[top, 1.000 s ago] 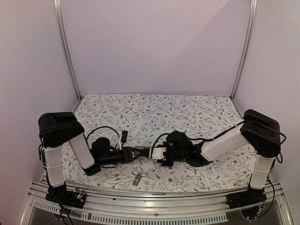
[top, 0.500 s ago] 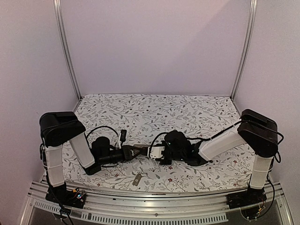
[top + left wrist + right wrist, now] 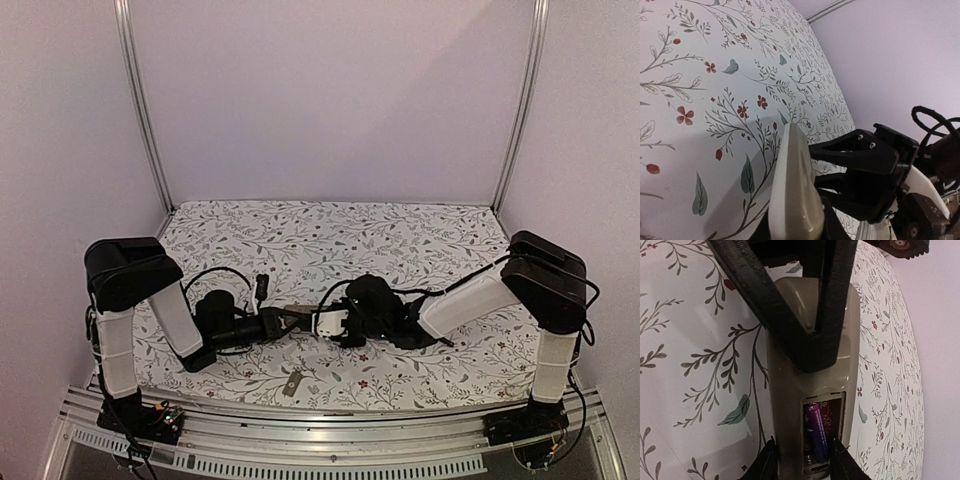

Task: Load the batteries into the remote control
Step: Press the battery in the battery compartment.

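Observation:
The remote control [image 3: 790,385] lies grey-tan underside up, held level just above the floral table. Its battery compartment is open, with one purple battery [image 3: 817,432] lying in it. The slot beside that battery looks empty, and I see no second battery. My left gripper [image 3: 290,318] is shut on the remote's far end, and its black fingers [image 3: 790,325] clamp it top and bottom. The left wrist view shows the remote [image 3: 792,190] edge-on in that gripper [image 3: 795,231]. My right gripper [image 3: 804,462] is at the compartment end with its jaws slightly apart around it. It meets the remote [image 3: 303,312] in the top view [image 3: 333,322].
A small grey-tan cover piece [image 3: 291,384] lies on the table near the front edge, between the arm bases. A small dark piece [image 3: 261,286] sits by the left arm's cable loop; I cannot tell what it is. Metal posts stand at the back corners.
My right gripper has moved left along the table toward the left gripper and now sits around the remote's end. The left arm has barely shifted.

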You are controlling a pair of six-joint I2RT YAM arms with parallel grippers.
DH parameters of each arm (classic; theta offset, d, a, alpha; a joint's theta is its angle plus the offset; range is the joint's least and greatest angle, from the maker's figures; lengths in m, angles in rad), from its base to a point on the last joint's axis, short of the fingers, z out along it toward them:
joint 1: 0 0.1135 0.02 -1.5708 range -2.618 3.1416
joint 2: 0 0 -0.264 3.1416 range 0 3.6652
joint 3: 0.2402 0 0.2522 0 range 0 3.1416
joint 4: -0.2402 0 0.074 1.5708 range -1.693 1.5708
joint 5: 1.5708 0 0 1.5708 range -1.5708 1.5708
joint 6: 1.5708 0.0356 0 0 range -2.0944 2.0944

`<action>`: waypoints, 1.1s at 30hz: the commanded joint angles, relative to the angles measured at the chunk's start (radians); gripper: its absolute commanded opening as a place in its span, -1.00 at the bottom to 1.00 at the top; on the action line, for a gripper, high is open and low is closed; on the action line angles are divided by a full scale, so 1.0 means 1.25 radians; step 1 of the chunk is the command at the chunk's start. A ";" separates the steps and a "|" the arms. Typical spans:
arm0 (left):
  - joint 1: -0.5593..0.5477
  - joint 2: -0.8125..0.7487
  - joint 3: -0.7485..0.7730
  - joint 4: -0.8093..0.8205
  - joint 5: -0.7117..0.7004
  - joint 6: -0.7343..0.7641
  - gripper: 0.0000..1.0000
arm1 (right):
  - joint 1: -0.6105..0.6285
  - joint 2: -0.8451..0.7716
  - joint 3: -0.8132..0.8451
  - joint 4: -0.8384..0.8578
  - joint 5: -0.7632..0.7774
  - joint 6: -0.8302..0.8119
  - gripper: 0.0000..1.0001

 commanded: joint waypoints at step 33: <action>-0.005 0.019 -0.005 0.094 0.040 0.023 -1.00 | -0.020 -0.071 0.050 -0.158 -0.017 0.066 0.06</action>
